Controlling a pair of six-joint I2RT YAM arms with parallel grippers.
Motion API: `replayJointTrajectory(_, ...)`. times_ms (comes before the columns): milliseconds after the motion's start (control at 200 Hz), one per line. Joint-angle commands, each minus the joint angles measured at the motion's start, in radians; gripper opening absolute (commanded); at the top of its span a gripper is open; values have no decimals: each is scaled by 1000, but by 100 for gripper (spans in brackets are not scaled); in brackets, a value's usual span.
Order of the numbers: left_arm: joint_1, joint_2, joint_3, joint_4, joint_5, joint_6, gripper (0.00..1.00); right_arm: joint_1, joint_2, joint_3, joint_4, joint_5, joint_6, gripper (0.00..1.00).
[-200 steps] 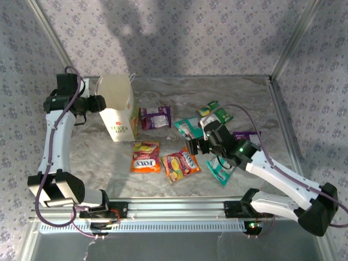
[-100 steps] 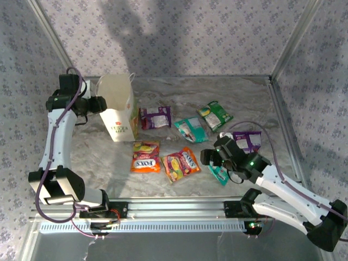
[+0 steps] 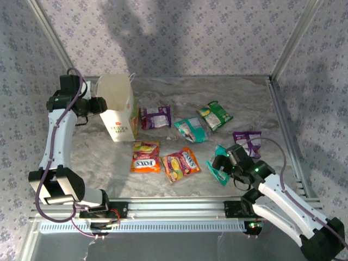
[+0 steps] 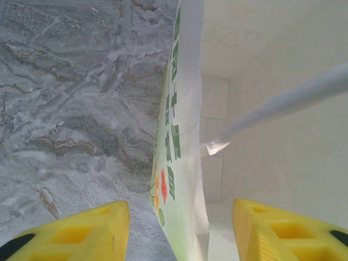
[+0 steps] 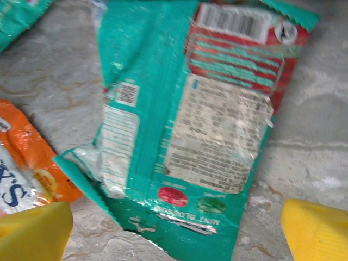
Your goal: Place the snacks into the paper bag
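The white paper bag [image 3: 117,111] stands open at the back left. My left gripper [image 3: 98,104] is at its left rim. In the left wrist view that gripper [image 4: 179,231] is open and straddles the bag's wall [image 4: 182,141], one yellow finger [image 4: 76,231] outside, the other inside. Snacks lie flat on the table: two orange FOX'S packets [image 3: 145,156] [image 3: 181,163], a purple one [image 3: 156,117], a teal one [image 3: 191,129], a green one [image 3: 215,115], another purple one [image 3: 247,142]. My right gripper [image 3: 221,163] hovers open over a second teal packet [image 5: 190,125], which lies untouched between its fingers.
Metal frame rails [image 3: 283,136] border the marbled table [image 3: 239,95] on the right, back and near sides. Patterned walls close in the space. The bag's white cord handle [image 4: 283,103] crosses its mouth.
My right arm has drawn back from the middle packets toward the near right and now sits low over the near teal packet. The left arm and bag have barely moved.
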Motion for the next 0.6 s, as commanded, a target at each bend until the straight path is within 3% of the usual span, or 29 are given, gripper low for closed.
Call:
replayJointTrajectory(0, 6, -11, -3, 7, -8, -7, 53, -52, -27, -39, -1, -87, 42, 100)
replayJointTrajectory(335, 6, -7, -6, 14, -2, -11, 53, -201, -15, -118, 139, -209, 5, 100)
replayJointTrajectory(595, 6, -6, -9, 15, -5, -12, 53, -234, 93, -131, 254, -275, -33, 100)
